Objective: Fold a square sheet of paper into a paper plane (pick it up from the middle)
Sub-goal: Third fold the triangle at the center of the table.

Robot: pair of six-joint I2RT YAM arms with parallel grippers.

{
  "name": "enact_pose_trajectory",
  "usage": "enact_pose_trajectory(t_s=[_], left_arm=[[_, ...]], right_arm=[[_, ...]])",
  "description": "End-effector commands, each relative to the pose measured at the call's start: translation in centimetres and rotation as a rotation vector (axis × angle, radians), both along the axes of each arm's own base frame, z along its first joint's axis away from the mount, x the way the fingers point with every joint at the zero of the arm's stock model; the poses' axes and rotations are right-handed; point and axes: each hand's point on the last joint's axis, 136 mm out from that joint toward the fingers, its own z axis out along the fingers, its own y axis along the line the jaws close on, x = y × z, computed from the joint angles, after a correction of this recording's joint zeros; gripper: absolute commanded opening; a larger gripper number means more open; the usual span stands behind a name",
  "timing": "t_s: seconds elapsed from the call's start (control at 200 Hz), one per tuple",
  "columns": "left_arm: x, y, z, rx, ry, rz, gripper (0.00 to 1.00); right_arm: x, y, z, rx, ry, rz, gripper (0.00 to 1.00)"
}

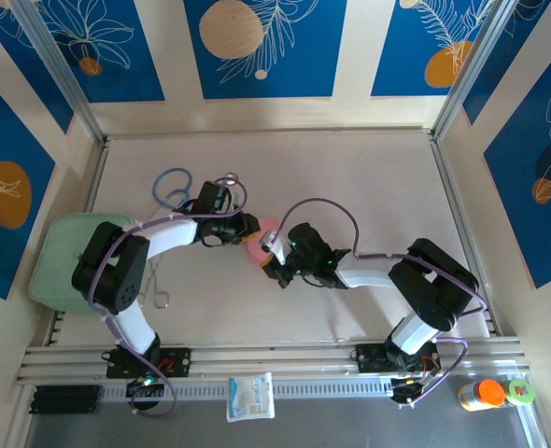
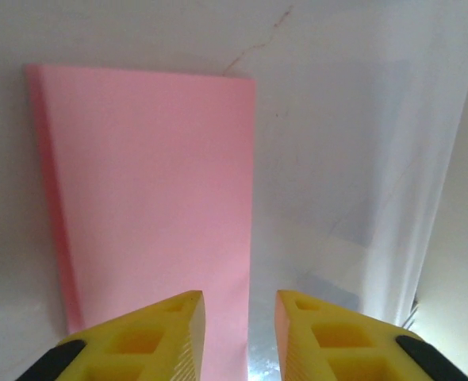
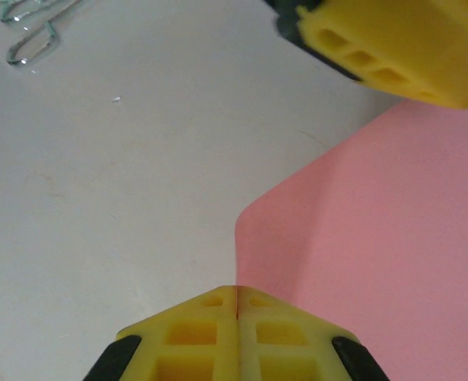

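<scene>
The salmon-pink square sheet of paper [image 1: 260, 237] lies folded at the table's middle, between both grippers. In the left wrist view the sheet [image 2: 151, 198] is a tall folded rectangle with a narrow flap along its left side. My left gripper [image 2: 240, 298] is open, and the sheet's right edge runs into the gap between its yellow fingers [image 2: 178, 325]. My right gripper [image 3: 236, 290] is shut on the sheet [image 3: 377, 238], whose curled edge rises straight from the closed jaws. A left finger [image 3: 393, 48] hangs over the sheet's far side. From above, the left gripper [image 1: 245, 227] and right gripper [image 1: 271, 252] nearly meet.
A blue looped stethoscope [image 1: 173, 190] lies behind the left arm, with its metal ends [image 3: 28, 32] near the sheet. A pale green pad [image 1: 65, 257] sits at the left edge. A white packet [image 1: 250, 397] and small bottles [image 1: 488, 393] stand on the front rail.
</scene>
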Motion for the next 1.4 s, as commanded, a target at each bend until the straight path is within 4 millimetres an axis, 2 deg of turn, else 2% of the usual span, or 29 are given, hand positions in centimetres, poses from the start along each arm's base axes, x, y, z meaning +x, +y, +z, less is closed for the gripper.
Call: enact_pose_trajectory(t_s=[0.0, 0.3, 0.435, 0.82, 1.031, 1.396], left_arm=[[-0.3, -0.3, -1.4, 0.083, 0.014, -0.079, 0.27], [0.4, -0.5, -3.5, 0.199, 0.026, -0.149, 0.19], [0.4, -0.4, -4.6, 0.241, 0.038, -0.166, 0.12], [-0.7, 0.4, -7.3, 0.323, 0.091, -0.196, 0.06], [-0.8, 0.4, -7.8, 0.329, 0.098, -0.204, 0.05], [-0.9, 0.1, -7.8, 0.32, 0.098, -0.211, 0.04]], right_arm=[[-0.6, 0.8, 0.4, 0.042, 0.089, 0.013, 0.0], [-0.7, 0.7, 0.0, 0.042, 0.143, -0.015, 0.0], [0.0, 0.2, -0.3, 0.029, 0.165, -0.073, 0.0], [2.0, -1.0, -0.8, 0.016, 0.225, -0.232, 0.0], [3.3, -2.2, -1.4, -0.021, 0.221, -0.339, 0.0], [3.8, -3.1, -2.4, -0.079, 0.226, -0.397, 0.0]])
